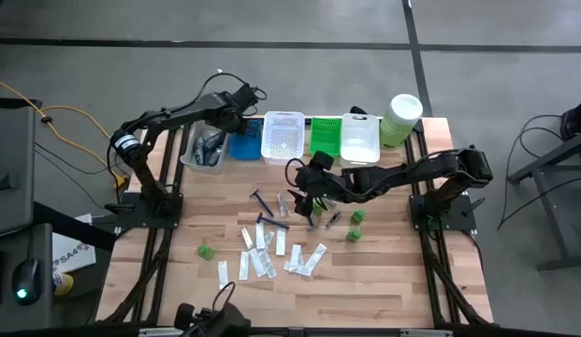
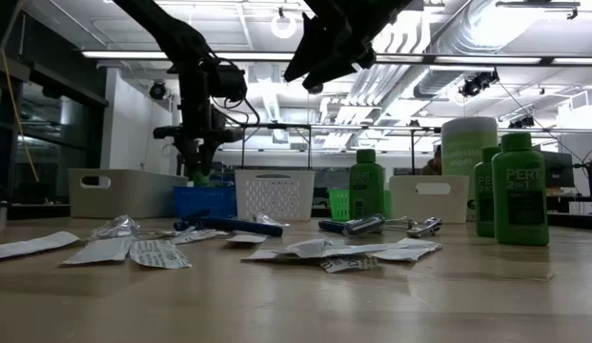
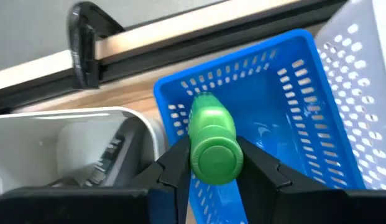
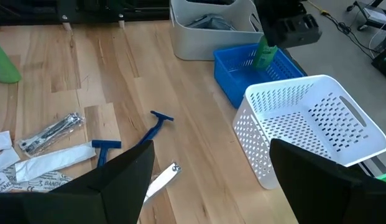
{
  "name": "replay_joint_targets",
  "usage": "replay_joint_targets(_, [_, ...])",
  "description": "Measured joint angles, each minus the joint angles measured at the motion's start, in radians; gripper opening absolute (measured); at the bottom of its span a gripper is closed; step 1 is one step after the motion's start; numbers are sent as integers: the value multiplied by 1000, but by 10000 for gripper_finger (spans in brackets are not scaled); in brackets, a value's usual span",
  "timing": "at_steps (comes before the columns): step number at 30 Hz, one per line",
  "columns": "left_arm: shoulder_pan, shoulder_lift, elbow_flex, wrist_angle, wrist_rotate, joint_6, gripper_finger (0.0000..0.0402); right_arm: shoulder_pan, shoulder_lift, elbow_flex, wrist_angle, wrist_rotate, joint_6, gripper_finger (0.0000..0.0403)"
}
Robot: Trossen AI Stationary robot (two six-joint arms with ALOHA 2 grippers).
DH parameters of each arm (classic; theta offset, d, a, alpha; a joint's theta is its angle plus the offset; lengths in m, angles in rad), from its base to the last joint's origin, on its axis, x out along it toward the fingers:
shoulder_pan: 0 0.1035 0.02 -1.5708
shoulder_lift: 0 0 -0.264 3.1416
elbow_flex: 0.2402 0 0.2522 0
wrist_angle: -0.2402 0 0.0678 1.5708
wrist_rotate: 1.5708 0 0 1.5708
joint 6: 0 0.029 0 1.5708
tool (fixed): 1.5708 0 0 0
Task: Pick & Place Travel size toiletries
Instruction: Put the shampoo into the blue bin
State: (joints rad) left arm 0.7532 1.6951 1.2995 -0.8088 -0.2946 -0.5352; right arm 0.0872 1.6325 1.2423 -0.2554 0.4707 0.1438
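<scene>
Near us, at six o'clock on the counter (image 1: 384, 290), sachets (image 1: 262, 257) lay waiting. Our right hand (image 1: 313, 201) hung spread wide above the razors (image 1: 271, 211). Far off at eleven o'clock, our left hand (image 3: 211, 171) pinched a green bottle (image 3: 212, 143) over the blue basket (image 1: 245, 142). We should lower it inside before letting go.
</scene>
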Motion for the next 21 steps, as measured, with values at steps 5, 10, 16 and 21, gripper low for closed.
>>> replay_joint_targets(5, [0,0,0,-1,-4,-35,98,0,0,0,0,-1,-9,313])
replay_joint_targets(10, [0,0,0,-3,11,-54,98,0,0,0,0,-7,-9,313])
replay_joint_targets(16, [0,0,0,-2,21,-72,98,0,0,0,0,-28,-9,313])
replay_joint_targets(21, [0,0,0,34,36,-70,97,0,0,0,0,-28,-9,313])
